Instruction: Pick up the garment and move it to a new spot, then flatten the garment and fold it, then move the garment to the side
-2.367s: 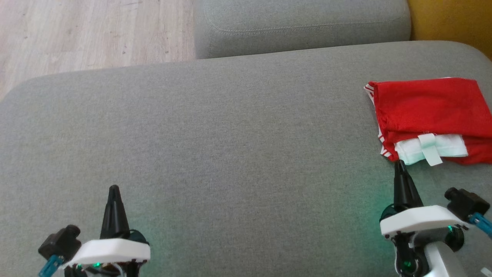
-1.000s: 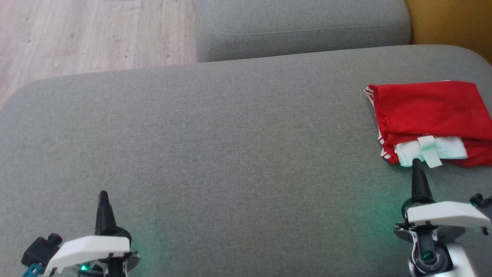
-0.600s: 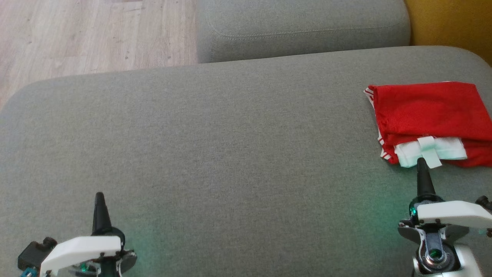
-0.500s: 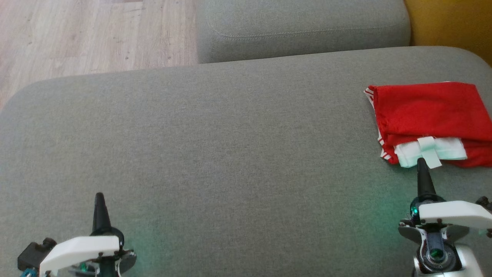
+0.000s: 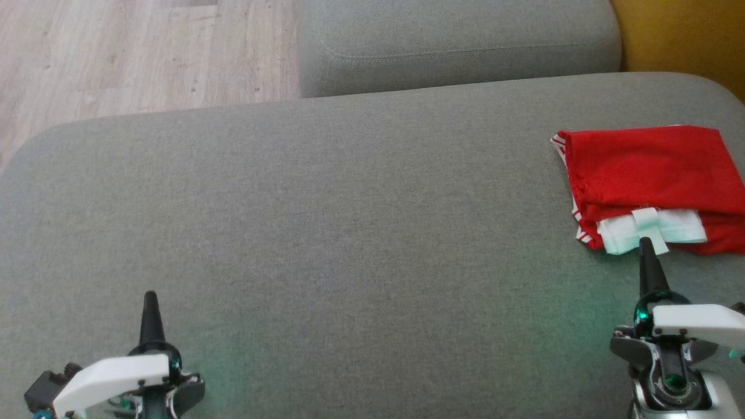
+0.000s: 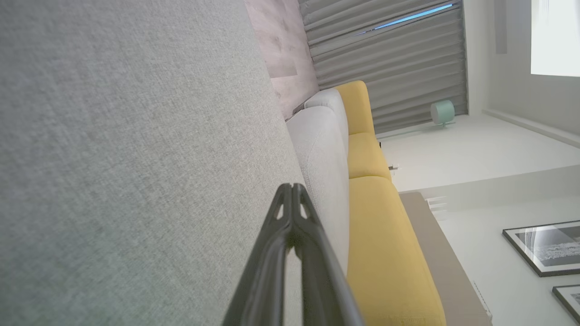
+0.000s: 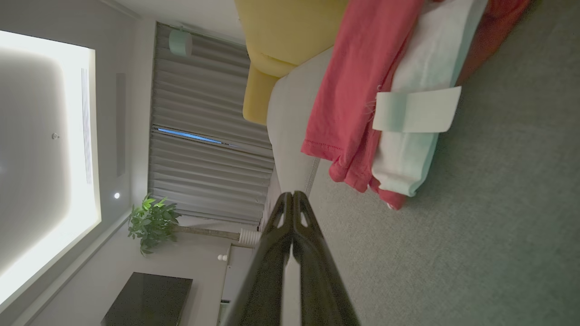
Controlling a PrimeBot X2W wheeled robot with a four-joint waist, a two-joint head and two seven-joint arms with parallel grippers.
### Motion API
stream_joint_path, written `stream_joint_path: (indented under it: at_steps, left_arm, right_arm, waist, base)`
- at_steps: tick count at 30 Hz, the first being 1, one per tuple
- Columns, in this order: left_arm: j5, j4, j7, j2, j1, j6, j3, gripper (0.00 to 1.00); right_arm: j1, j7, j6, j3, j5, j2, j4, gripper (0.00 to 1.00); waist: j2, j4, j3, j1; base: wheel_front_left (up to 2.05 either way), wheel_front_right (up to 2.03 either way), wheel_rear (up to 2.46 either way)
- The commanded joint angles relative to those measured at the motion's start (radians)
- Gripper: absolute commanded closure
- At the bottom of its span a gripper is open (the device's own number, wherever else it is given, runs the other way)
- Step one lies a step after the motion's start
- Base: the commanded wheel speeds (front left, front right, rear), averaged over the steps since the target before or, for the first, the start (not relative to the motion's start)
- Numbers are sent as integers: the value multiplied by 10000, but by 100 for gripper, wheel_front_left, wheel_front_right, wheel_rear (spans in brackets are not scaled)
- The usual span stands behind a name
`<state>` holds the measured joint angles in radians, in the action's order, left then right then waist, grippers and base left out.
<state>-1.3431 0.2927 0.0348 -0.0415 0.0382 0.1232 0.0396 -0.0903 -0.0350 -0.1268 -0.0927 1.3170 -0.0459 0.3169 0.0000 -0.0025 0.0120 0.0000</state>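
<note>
The garment [image 5: 646, 174] is red with a white band and tab, and lies folded at the right end of the grey cushion [image 5: 326, 233]. The right wrist view has the garment [image 7: 358, 99] at the upper right. My right gripper [image 5: 645, 243] is shut and empty, its tip in front of the garment's white tab in the head view. In its own wrist view the right gripper [image 7: 292, 194] has its fingers pressed together, apart from the cloth. At the lower left my left gripper [image 5: 151, 297] is shut and empty over bare cushion. The left gripper [image 6: 292, 186] shows closed fingers.
A second grey cushion [image 5: 454, 41] lies beyond the big one. Wood floor [image 5: 134, 52] is at the upper left. Yellow upholstery [image 5: 687, 35] sits at the far right corner.
Both grippers have turned in the head view; the right one also shifted right. The camera tilted slightly. The garment lies as before.
</note>
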Motion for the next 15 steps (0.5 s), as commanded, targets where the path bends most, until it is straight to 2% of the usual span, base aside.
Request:
stream_joint_path:
  at_steps: [1,15]
  left_arm:
    - [-283,-356,78,-70,616,46,400,100]
    - [-1573,-419,461,-79,661,62,585,100]
  right_arm:
    - [-232,-95,-32,107,331,-45,-433,100]
    - [-202,-470,-36,-68,1733,-47,-589,100]
  waist:
    - [0,2,-5,0]
    - [0,14,-51,0]
  base:
    - [0,0,0]
    - [0,0,0]
